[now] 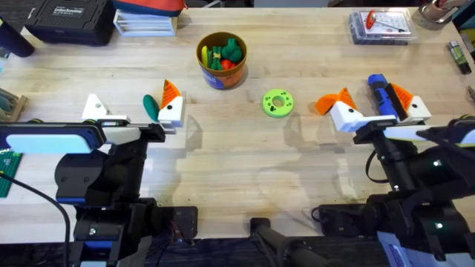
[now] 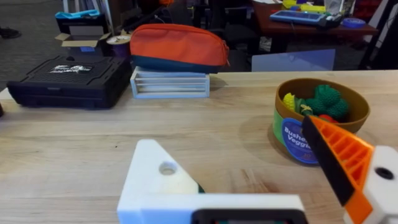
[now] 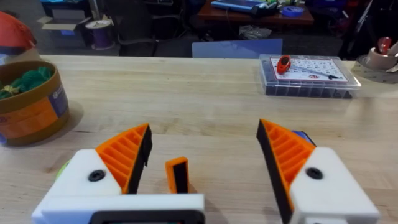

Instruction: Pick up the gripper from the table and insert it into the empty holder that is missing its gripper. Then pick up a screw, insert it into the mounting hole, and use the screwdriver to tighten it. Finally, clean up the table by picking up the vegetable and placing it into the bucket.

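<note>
Two arms work over a pale wood-plank table [image 1: 223, 163]. Left gripper [image 1: 133, 111] spread open: one white holder [image 2: 163, 180] bare with its mounting hole [image 2: 168, 168] showing, the other carrying an orange pad; the vegetable [image 1: 151, 108] lies between them. Right gripper [image 1: 378, 104] also open, holding nothing. Loose orange gripper [image 1: 324, 104] rests at its 9 o'clock; the screwdriver [image 1: 381, 95] lies between the right fingers. Bucket [image 1: 221, 59] of toy vegetables at 12 o'clock, green ring [image 1: 277, 103] near centre. Far edge: black case [image 2: 71, 79], red pouch [image 2: 177, 45], clear parts box [image 3: 308, 74]. Behind, office clutter, desks.
</note>
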### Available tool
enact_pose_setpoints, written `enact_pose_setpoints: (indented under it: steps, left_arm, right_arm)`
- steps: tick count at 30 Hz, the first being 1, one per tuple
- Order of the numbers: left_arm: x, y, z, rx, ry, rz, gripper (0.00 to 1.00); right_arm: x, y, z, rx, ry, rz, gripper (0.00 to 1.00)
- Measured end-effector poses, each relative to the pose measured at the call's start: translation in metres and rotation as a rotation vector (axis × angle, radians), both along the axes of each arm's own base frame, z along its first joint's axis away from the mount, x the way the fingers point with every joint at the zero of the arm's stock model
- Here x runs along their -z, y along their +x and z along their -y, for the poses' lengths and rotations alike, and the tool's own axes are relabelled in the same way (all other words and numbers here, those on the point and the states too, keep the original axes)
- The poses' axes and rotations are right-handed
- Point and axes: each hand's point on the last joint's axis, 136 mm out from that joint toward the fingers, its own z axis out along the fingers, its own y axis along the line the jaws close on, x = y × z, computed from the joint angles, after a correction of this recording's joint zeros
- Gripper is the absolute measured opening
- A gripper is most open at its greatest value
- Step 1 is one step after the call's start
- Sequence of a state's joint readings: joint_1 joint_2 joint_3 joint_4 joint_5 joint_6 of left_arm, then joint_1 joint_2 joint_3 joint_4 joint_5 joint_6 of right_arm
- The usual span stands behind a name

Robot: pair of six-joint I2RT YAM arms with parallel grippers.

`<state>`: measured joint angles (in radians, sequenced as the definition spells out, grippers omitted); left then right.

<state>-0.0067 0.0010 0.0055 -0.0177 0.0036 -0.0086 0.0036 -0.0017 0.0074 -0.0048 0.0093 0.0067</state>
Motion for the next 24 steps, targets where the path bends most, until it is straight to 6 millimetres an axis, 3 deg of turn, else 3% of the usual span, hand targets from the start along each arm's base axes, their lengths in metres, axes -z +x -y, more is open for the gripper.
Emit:
enact_pose_setpoints:
  steps: [18,21,24]
  left_arm:
    - [-0.001,-0.004,0.006,0.034,-0.001,-0.042,0.986]
    - [-0.027,-0.011,0.006,0.033,-0.001,-0.056,0.986]
    - [-0.063,-0.021,0.006,0.033,-0.001,-0.085,0.985]
  right_arm:
    - [0.004,-0.005,0.002,0.017,0.063,-0.063,0.994]
    - [0.004,-0.015,0.001,0.026,0.105,-0.17,0.994]
    - [-0.016,-0.029,0.001,0.031,0.13,-0.267,0.994]
